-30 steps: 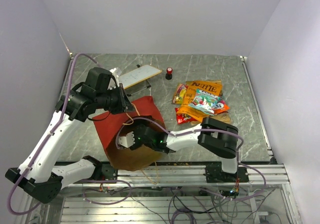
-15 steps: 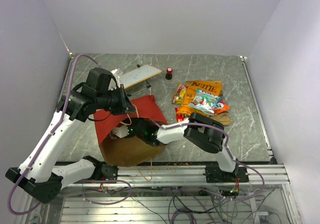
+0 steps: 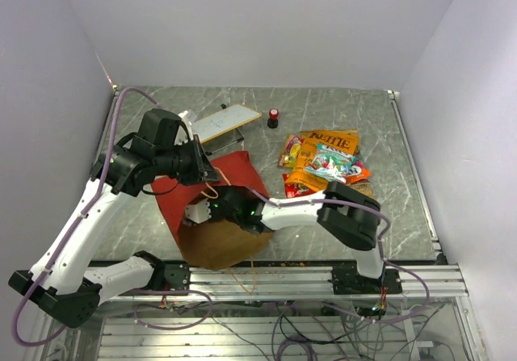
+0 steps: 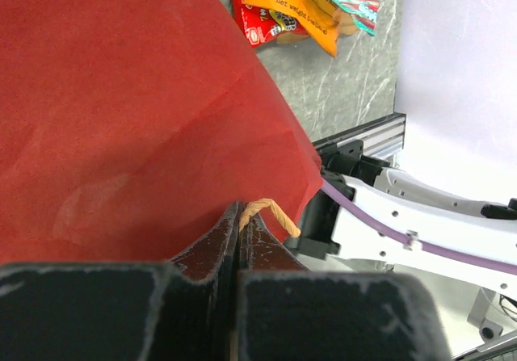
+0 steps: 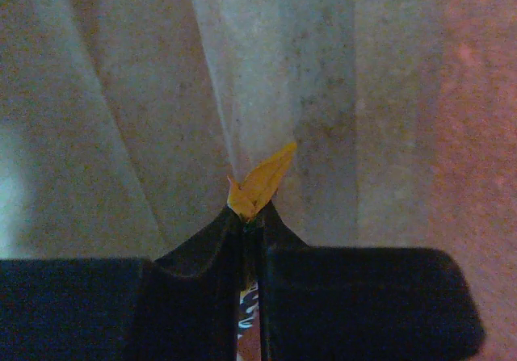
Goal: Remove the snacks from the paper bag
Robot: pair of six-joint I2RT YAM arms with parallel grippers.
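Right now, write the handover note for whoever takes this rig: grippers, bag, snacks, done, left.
Left gripper: shut on the paper bag at its rim and handle, mouth open.
Right gripper: inside the bag, shut on a yellow packet.
Done: several snacks piled on the table right of the bag.
Left: pull this packet out; whether more remain inside is not visible.

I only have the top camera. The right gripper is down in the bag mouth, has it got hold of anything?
Observer: Yes. The right wrist view shows the right gripper shut on the corner of a yellow packet.
Operator: What is the left one pinching?
Observer: On the left wrist view the left gripper is shut on the handle of the bag.
Operator: Any other packets by the right fingers?
Observer: None that I can see, only brown paper walls behind it.
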